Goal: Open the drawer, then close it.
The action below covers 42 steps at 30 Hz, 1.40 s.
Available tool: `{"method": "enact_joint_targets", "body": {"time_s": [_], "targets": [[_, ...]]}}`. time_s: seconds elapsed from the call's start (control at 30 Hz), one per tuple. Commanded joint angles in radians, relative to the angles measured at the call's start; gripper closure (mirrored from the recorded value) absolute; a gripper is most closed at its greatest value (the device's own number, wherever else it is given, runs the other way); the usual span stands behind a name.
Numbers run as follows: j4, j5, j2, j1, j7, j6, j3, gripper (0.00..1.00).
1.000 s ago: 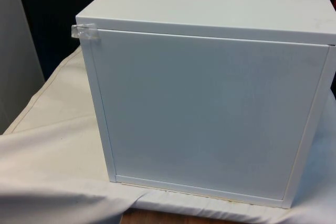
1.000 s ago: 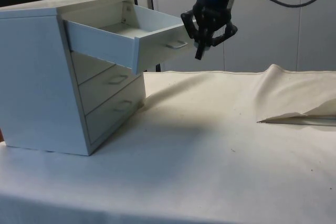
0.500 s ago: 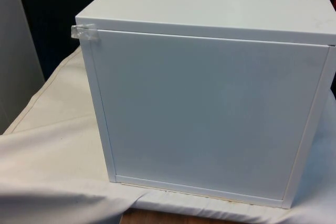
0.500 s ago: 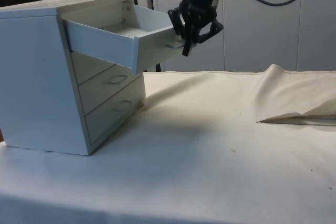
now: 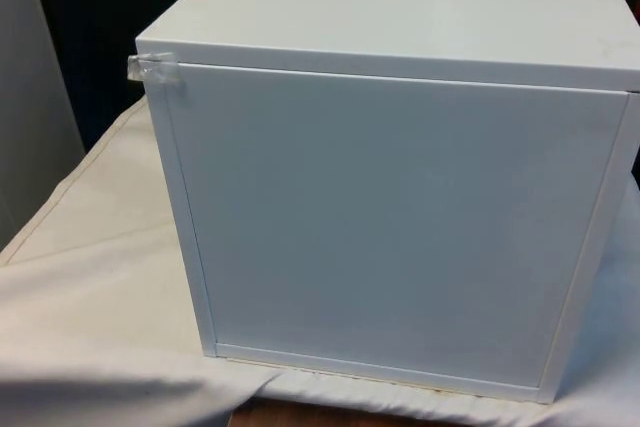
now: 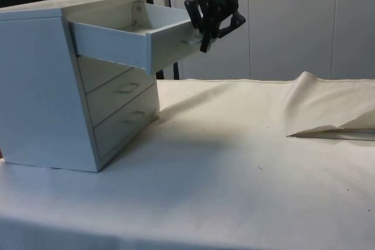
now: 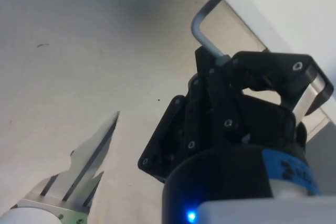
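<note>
White chest of drawers (image 6: 53, 80), left of side view: top drawer (image 6: 132, 42) pulled out; black gripper (image 6: 210, 24), fingers closed, against its front at the metal handle (image 7: 202, 27); lower drawers closed.

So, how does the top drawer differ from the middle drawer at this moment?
The top drawer is pulled far out of the chest; the middle drawer sits shut in it. The gripper is at the top drawer's handle; the middle drawer's handle is untouched. Both are white with similar loop handles.
</note>
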<state>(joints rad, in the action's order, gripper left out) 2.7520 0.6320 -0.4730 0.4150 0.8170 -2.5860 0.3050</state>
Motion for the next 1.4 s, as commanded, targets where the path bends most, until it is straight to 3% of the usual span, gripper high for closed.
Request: {"method": "enact_joint_targets", "body": {"time_s": [0.0,0.5,0.77,0.8,1.1,1.13,1.17,1.37], "targets": [[-0.022,0.004,0.006,-0.004,-0.005,0.007,-0.004,1.00],[-0.048,-0.002,-0.033,0.002,-0.012,0.076,-0.001,1.00],[-0.099,-0.001,-0.050,0.004,-0.012,0.136,-0.002,1.00],[-0.080,-0.003,-0.062,0.005,-0.012,0.136,-0.001,1.00],[-0.134,0.000,-0.021,0.005,-0.014,0.140,0.004,1.00],[-0.098,-0.003,-0.056,0.005,-0.015,0.151,-0.001,1.00],[-0.136,0.000,-0.018,0.005,-0.014,0.139,0.005,1.00],[-0.144,-0.003,-0.003,0.007,-0.012,0.132,0.013,1.00]]}}
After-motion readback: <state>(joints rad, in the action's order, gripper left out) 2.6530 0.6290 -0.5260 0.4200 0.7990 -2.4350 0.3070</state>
